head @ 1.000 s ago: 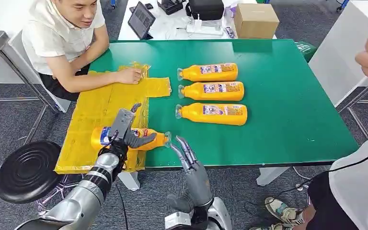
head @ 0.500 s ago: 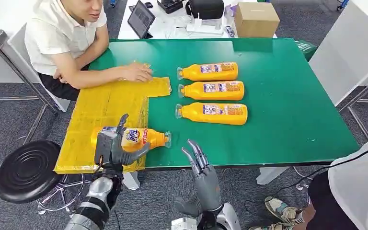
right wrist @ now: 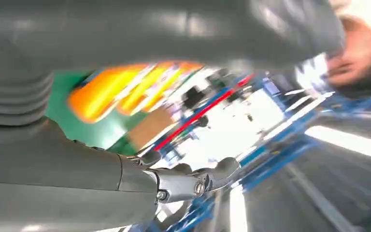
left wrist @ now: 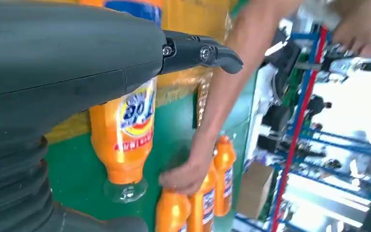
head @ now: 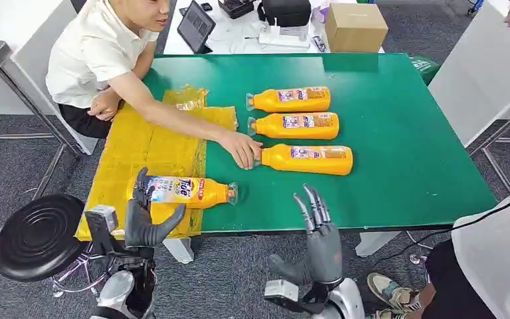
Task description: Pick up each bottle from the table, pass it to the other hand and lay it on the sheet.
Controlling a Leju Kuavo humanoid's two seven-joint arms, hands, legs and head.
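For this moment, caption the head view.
Open left hand beside orange plastic bottle on yellow sheet; person's hand touches another.

bright, even light | head view sharp | right wrist view motion-blurred

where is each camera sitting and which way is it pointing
Head view: high on the robot, facing forward and down at the green table; the left hand and right hand rise from below.
Left wrist view: behind the left hand, facing the bottle on the sheet and a person's hand.
Right wrist view: behind the right hand, blurred, facing orange bottles on the table.
Shared: head and left wrist views both show the bottle on the sheet and the person's hand.
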